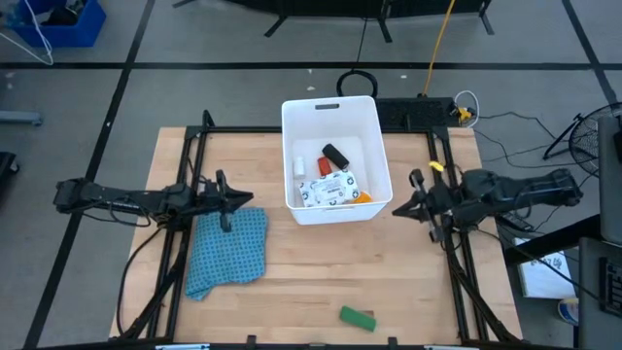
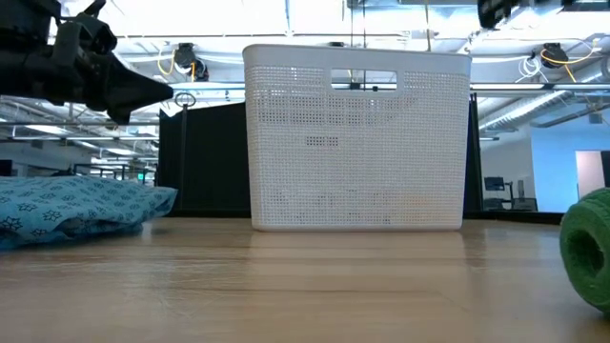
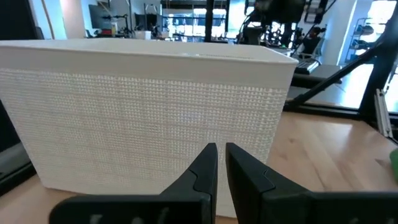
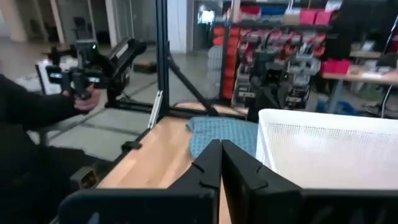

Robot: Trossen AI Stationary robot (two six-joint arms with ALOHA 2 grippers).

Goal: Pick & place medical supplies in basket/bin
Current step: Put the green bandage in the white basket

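Note:
The white bin stands at the table's far middle. Inside it lie the white printed packet, the black block, the red-orange bottle, the small white cylinder and the orange piece. The green block rests flat on the table by the near edge and also shows in the low view. My left gripper hovers shut, left of the bin and over the blue cloth's far edge. My right gripper hovers shut, right of the bin. Neither touches anything.
The blue cloth lies crumpled on the table's left part, under my left gripper. Black frame rails run along the table's left and right sides. Bare wood lies between the bin and the green block. A person's hand holds a device beyond the table's near side.

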